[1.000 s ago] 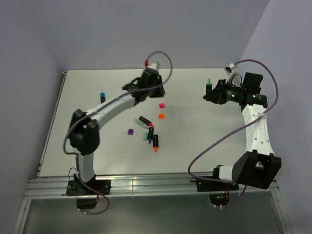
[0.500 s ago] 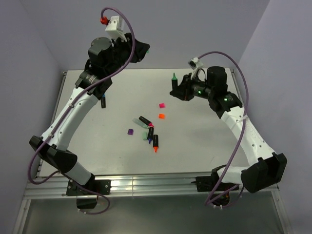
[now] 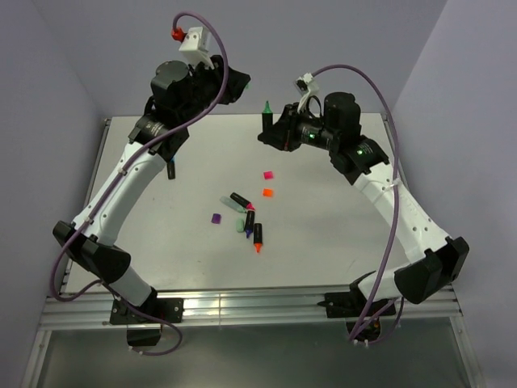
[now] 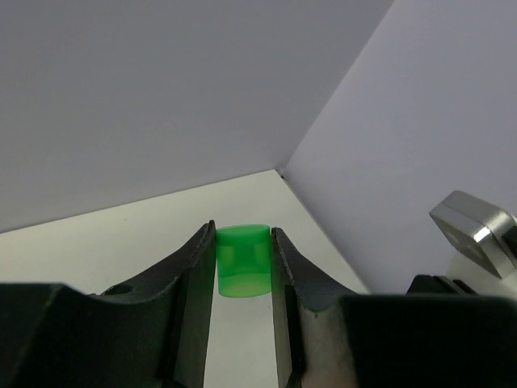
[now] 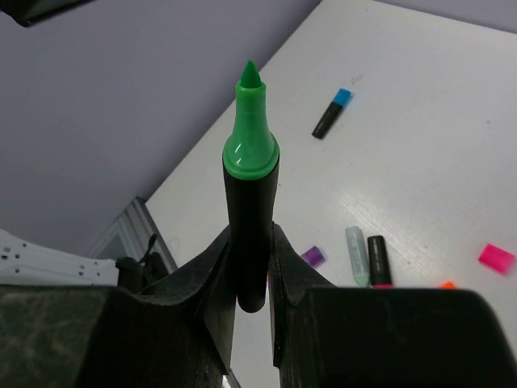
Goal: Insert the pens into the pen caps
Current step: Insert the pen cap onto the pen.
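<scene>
**Green pen and green cap both gripped, both off the surface**

Stubby black-barrelled marker with green tip (image 5: 251,202): pinched at the lower barrel by right end effector (image 5: 252,236), tip pointing out past the fingers. Held above the far part of the white surface (image 3: 339,226).

Small translucent green plastic cap (image 4: 243,260): clamped between the two fingers of left end effector (image 4: 243,233), raised near the back wall. Not mated; clear gap between cap and green tip in the top view.

Lying mid-surface:
- pink square cap (image 3: 268,174), with orange cap (image 3: 267,192) just nearer the bases
- purple cap (image 3: 216,218), off to the left of the cluster
- loose cluster: pink-tipped black marker (image 3: 241,200), pale teal cap (image 3: 239,226), orange-tipped black marker (image 3: 258,238)
- one more dark marker in the cluster, tip colour unclear

Blue-tipped black marker (image 5: 331,113): alone, well apart toward the left side.
</scene>
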You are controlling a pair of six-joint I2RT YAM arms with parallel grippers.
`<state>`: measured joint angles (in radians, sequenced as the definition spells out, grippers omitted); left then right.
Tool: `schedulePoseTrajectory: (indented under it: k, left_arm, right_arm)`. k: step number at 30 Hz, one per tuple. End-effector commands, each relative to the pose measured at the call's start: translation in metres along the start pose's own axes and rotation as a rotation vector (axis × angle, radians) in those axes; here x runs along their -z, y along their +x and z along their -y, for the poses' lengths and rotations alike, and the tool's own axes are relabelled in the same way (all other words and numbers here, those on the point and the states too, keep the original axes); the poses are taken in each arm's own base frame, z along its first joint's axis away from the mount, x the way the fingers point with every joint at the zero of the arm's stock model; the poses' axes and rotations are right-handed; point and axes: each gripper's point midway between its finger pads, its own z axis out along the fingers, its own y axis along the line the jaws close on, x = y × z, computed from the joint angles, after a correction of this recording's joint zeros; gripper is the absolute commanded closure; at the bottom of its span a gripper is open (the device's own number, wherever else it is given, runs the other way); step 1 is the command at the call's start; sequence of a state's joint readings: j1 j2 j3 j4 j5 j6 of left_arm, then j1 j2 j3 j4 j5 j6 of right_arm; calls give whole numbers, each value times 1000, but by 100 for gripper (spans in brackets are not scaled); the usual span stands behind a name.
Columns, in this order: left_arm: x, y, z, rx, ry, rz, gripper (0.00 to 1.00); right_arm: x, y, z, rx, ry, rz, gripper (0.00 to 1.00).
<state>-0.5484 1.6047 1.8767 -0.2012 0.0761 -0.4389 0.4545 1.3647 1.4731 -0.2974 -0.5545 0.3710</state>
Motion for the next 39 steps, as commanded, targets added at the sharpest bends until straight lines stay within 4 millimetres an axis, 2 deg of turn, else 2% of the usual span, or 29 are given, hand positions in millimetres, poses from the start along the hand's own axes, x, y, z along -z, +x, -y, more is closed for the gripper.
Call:
schedulePoseTrajectory:
  k: [1,6,13,22,29,34,39]
  left_arm:
    - [-4,-25,4,-5,-78,97,100]
    - [-11,-20,27,-30,-100,115,100]
    - [-13,-11,32,-26,-91,95,100]
    - [-12,-1,34,-56,-107,81,100]
    - [-11,6,31,-67,-121,67,100]
    - [-11,13,27,-79,-140,56,100]
    - [-12,19,29,-92,-142,46,100]
  right_arm:
    - [-9,-24,-25,-6,-40,57,100]
    - [-21,-16,-31,-49,-66,19,100]
    - [-22,-17,-33,-54,-76,18,100]
    - [-22,-22,-33,-72,-69,29,100]
    - [-21,-22,-21,-74,-16,44,100]
    - [-20,-23,-4,-70,72,63,100]
    - [-21,-25,-4,-70,72,59,100]
